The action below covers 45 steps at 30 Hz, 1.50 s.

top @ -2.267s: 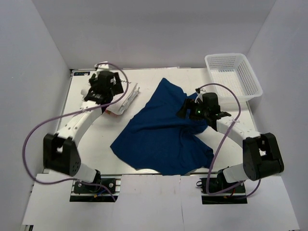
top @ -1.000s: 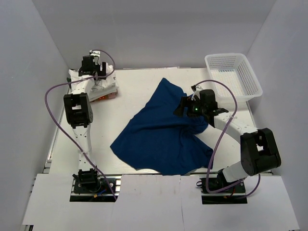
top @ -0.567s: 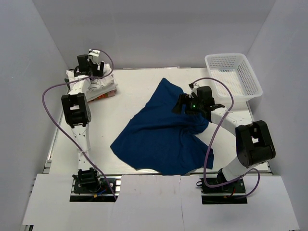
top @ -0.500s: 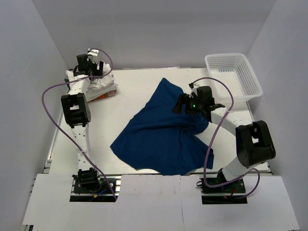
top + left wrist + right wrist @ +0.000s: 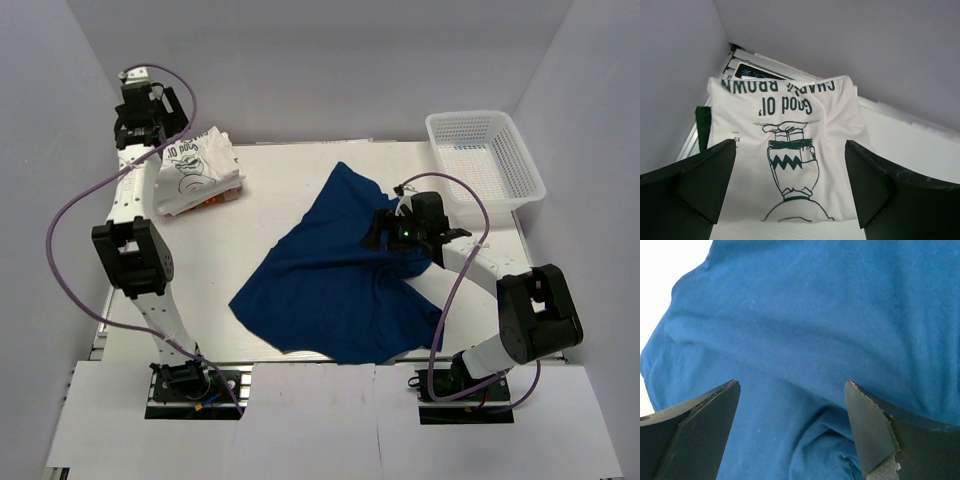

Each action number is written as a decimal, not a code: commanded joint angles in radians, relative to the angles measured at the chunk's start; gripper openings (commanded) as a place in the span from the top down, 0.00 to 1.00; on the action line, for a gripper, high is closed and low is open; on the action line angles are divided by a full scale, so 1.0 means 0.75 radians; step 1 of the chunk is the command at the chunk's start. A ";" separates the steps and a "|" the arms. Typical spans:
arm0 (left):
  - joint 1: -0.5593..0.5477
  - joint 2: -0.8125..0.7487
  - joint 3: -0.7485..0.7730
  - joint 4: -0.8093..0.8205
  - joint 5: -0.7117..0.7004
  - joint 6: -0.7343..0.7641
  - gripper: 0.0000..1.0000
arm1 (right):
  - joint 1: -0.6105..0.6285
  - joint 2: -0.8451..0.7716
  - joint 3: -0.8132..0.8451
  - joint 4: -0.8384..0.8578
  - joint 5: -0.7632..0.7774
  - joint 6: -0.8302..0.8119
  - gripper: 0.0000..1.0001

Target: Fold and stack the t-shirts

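Note:
A large navy-blue t-shirt lies spread and rumpled in the middle of the table; it fills the right wrist view. A folded white t-shirt with dark lettering and a cartoon sits at the far left corner, also in the left wrist view. My left gripper is open and empty, raised above and behind the white shirt. My right gripper is open, low over the blue shirt's right side, holding nothing.
A white plastic mesh basket stands at the far right corner. Something red-orange peeks from under the white shirt. Grey walls enclose the table on three sides. Purple cables loop from both arms.
My left gripper has risen and pulled back from the white shirt, which now lies uncovered. My right gripper has shifted slightly over the blue shirt.

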 commanded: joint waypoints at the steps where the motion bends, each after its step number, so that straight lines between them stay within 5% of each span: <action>1: 0.021 -0.058 -0.064 -0.169 -0.148 -0.321 0.01 | 0.004 -0.068 -0.028 0.031 -0.003 -0.040 0.10; 5: 0.033 0.052 0.034 -0.434 -0.181 -0.580 0.01 | 0.002 -0.097 -0.049 0.050 -0.007 -0.036 0.10; 12: 0.033 0.305 0.220 -0.624 -0.210 -0.640 0.01 | 0.008 -0.065 -0.045 0.035 0.027 -0.047 0.10; 20: 0.105 0.371 0.041 -0.593 -0.159 -0.767 0.01 | 0.004 -0.028 -0.034 0.029 0.054 -0.034 0.10; 26: 0.117 0.504 0.069 -0.273 0.036 -0.417 0.02 | -0.004 -0.005 0.011 0.017 0.084 -0.038 0.10; 33: 0.103 0.711 0.374 -0.278 -0.212 -0.089 0.02 | 0.000 0.046 0.045 -0.004 0.146 -0.042 0.10; 45: 0.115 0.721 0.442 -0.273 -0.396 -0.113 0.01 | 0.000 0.089 0.092 -0.024 0.132 -0.018 0.10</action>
